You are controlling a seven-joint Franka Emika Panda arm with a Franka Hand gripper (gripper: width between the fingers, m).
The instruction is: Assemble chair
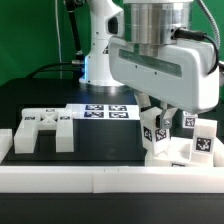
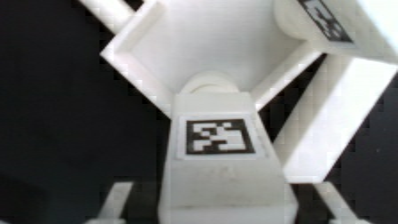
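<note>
My gripper hangs low over a cluster of white chair parts at the exterior view's right, just behind the front rail. In the wrist view a white leg block with a square tag stands between my two fingers and fills most of the space between them; the gripper looks shut on it. Beyond the block lies a white angular frame part with a solid, sunken middle. A notched white chair frame lies flat at the exterior view's left, apart from the gripper.
The marker board lies flat on the black table behind the parts. A long low white border rail runs along the front edge. The arm's white base stands at the back.
</note>
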